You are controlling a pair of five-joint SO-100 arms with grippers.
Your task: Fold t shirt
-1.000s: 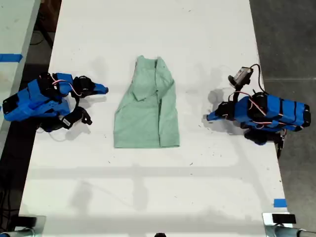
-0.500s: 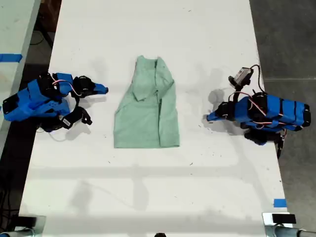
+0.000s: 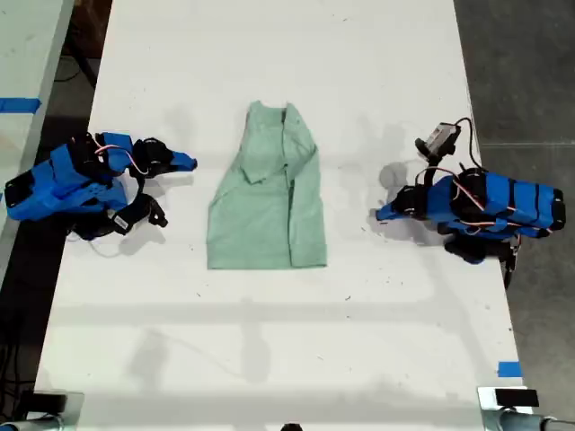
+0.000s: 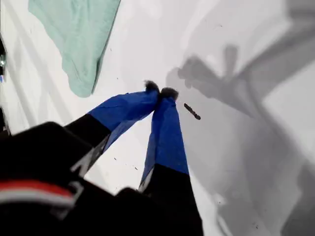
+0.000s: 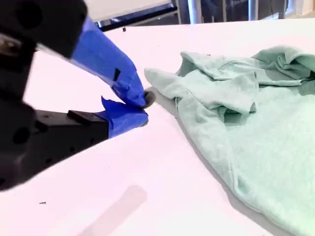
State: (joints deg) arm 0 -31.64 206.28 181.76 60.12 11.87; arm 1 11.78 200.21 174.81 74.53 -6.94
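Exterior view: t shirt [image 3: 267, 202] lying part-folded; my first gripper [image 4: 160, 92] and my second gripper [image 5: 142, 105] resting clenched, empty. Next, probably folding hem toward collar.

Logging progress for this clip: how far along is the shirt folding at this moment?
Partly done. The t shirt lies on the white table as a broad piece, both sleeves folded inward. Nothing is in hand: my first gripper and my second gripper are shut, empty and off the cloth. Likely left: folding the shirt across its length.

bare table [image 3: 269, 359] around t shirt [image 3: 267, 202]
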